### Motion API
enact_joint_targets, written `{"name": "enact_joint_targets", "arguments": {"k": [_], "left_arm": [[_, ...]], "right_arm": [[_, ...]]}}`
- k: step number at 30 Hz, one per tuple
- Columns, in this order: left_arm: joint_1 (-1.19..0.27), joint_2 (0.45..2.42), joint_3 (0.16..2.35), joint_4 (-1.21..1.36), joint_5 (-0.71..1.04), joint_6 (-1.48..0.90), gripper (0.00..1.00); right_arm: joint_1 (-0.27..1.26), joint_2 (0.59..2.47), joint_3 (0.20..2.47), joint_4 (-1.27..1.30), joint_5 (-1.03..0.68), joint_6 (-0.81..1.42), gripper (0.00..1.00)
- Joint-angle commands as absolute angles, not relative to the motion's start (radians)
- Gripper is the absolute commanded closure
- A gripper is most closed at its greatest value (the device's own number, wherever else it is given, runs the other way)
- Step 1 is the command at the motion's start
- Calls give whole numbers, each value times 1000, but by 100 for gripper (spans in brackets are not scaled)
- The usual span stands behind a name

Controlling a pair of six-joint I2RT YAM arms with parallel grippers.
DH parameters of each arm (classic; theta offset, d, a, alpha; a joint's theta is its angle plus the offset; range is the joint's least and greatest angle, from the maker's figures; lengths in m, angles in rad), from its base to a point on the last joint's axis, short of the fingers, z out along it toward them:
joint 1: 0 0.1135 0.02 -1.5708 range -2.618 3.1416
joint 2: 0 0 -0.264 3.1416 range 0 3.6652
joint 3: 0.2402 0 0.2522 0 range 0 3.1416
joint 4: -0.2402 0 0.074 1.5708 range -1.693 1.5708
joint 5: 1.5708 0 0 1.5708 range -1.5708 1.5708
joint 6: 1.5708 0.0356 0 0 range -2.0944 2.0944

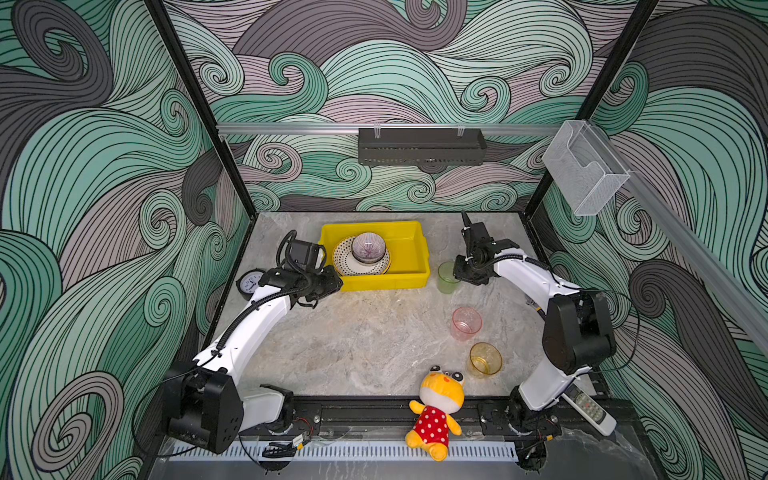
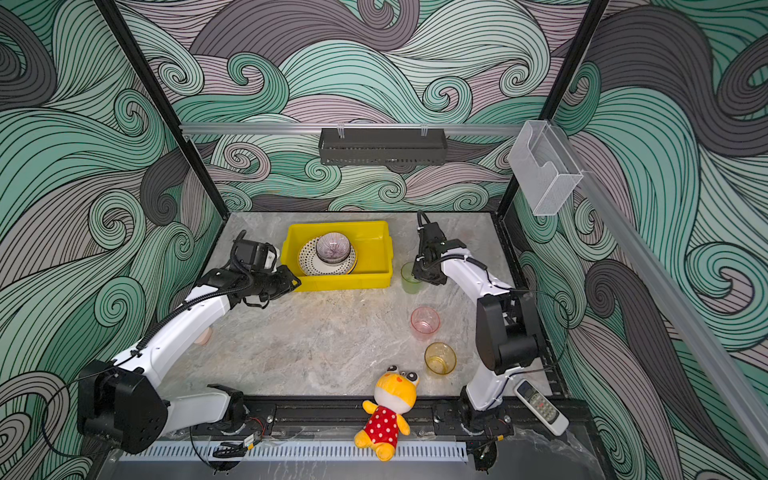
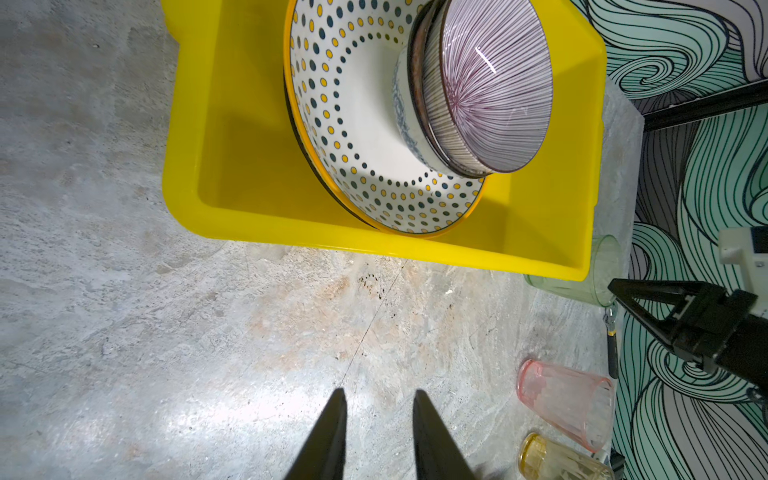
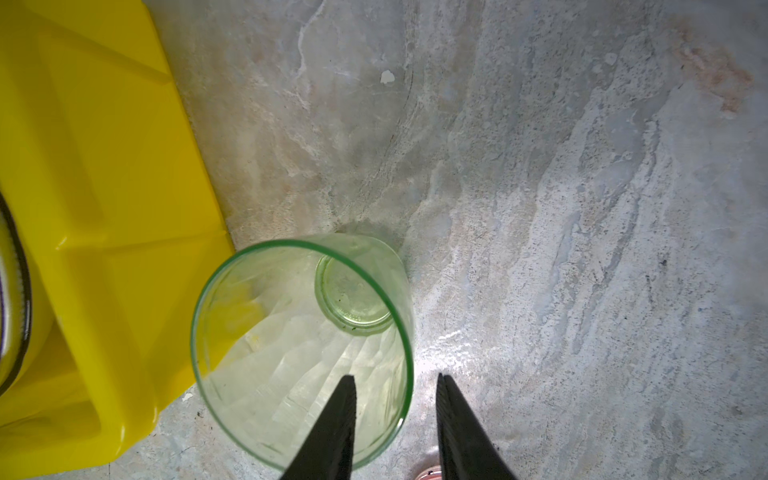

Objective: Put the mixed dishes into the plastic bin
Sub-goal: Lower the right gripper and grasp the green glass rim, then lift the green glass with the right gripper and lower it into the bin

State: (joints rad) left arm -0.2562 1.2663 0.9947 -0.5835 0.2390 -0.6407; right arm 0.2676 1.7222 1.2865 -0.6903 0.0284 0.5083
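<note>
The yellow plastic bin [image 1: 409, 253] [image 2: 374, 253] holds a dotted plate [image 1: 343, 259] [image 3: 353, 137] lying toward its left side. On the plate a lilac striped bowl [image 1: 368, 246] [image 3: 486, 91] is nested in a blue floral bowl [image 3: 409, 124]. A green cup [image 1: 446, 278] [image 4: 299, 332] stands upright by the bin's right front corner. My right gripper [image 4: 395, 376] [image 1: 457, 276] is open, one finger inside the cup's rim and one outside. A pink cup [image 1: 466, 322] and an amber cup [image 1: 485, 359] stand nearer the front. My left gripper [image 3: 379, 390] [image 1: 336, 282] is open and empty beside the bin's front left corner.
A black clock [image 1: 250, 284] sits behind the left arm at the table's left edge. A yellow plush toy [image 1: 438, 411] lies over the front rail, with a remote control [image 1: 588, 409] at the front right. A dark perforated tray [image 1: 419, 145] and a clear box [image 1: 582, 170] hang on the walls.
</note>
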Motion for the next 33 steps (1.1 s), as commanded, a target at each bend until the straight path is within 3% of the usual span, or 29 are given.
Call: {"name": "enact_joint_targets", "arguments": {"k": [1, 13, 19, 33], "left_arm": [[-249, 1271, 1028, -611, 221, -647, 69], [-249, 1295, 1052, -621, 229, -648, 69], [-249, 1284, 1058, -632, 218, -640, 69], [-249, 1258, 1042, -626, 217, -634, 69]], "right_arm": [[262, 1741, 1321, -690, 24, 508, 67], [258, 1773, 1317, -691, 25, 502, 83], [258, 1767, 1330, -700, 24, 498, 100], [259, 1669, 1350, -751, 35, 494, 100]]}}
